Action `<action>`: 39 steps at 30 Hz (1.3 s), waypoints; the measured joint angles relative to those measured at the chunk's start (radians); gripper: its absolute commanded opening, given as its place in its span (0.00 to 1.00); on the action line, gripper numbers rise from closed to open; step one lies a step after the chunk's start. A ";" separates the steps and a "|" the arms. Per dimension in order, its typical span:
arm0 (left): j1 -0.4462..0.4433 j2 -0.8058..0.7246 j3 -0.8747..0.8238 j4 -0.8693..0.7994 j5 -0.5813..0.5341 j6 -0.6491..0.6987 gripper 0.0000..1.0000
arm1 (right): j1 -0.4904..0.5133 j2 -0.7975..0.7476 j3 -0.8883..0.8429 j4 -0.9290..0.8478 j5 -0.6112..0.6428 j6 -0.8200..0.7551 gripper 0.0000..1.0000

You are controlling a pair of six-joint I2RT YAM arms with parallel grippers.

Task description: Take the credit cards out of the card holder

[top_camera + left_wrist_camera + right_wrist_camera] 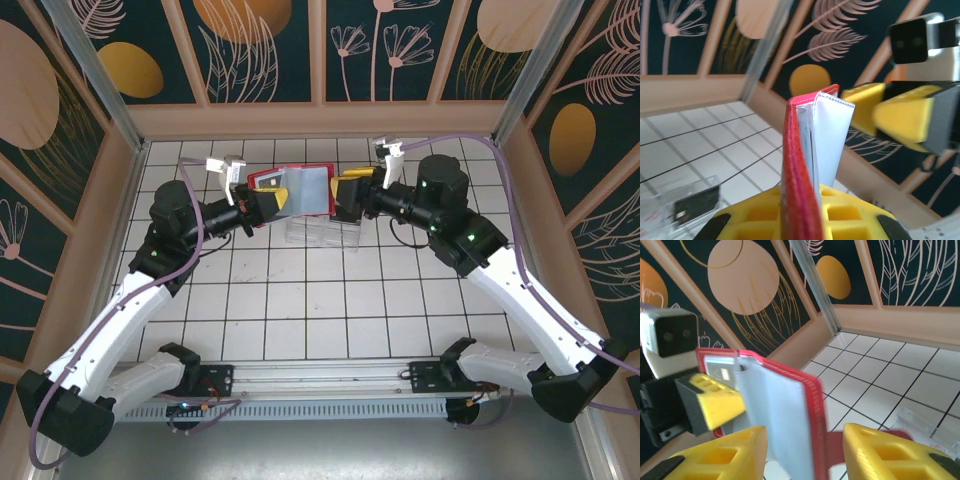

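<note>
Framing white-tiled tabletop [300,300] and card holder [305,190]: dark floral panels [270,70].

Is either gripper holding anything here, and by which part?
The left gripper is shut on the wallet, clamping one edge of its red cover. The right gripper stands open at the wallet's other side, gripping nothing.

Card holder: I see a small red folding wallet [295,188] lifted off the white tiled table [300,300] at far centre, open and standing on edge.
Pockets: greyish inner sleeves [775,405], fanned rightward.
Card: a dark blackish credit card [695,202] lies flat in the clear plastic tray [660,200] beneath.
</note>
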 measured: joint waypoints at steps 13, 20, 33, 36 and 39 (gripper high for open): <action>0.000 0.050 0.018 -0.090 -0.105 0.036 0.00 | 0.105 0.215 0.144 0.014 -0.006 0.174 0.43; 0.000 0.049 0.029 -0.077 -0.076 0.035 0.00 | 0.120 0.305 0.190 0.006 0.034 0.200 0.25; 0.000 0.014 0.018 -0.061 -0.052 0.006 0.27 | 0.124 0.300 0.190 0.009 0.058 0.185 0.00; 0.000 -0.024 0.004 -0.054 -0.054 0.002 0.28 | 0.122 0.286 0.185 0.006 0.076 0.174 0.00; 0.000 -0.055 -0.014 -0.041 -0.054 -0.010 0.23 | 0.117 0.269 0.183 0.006 0.082 0.168 0.00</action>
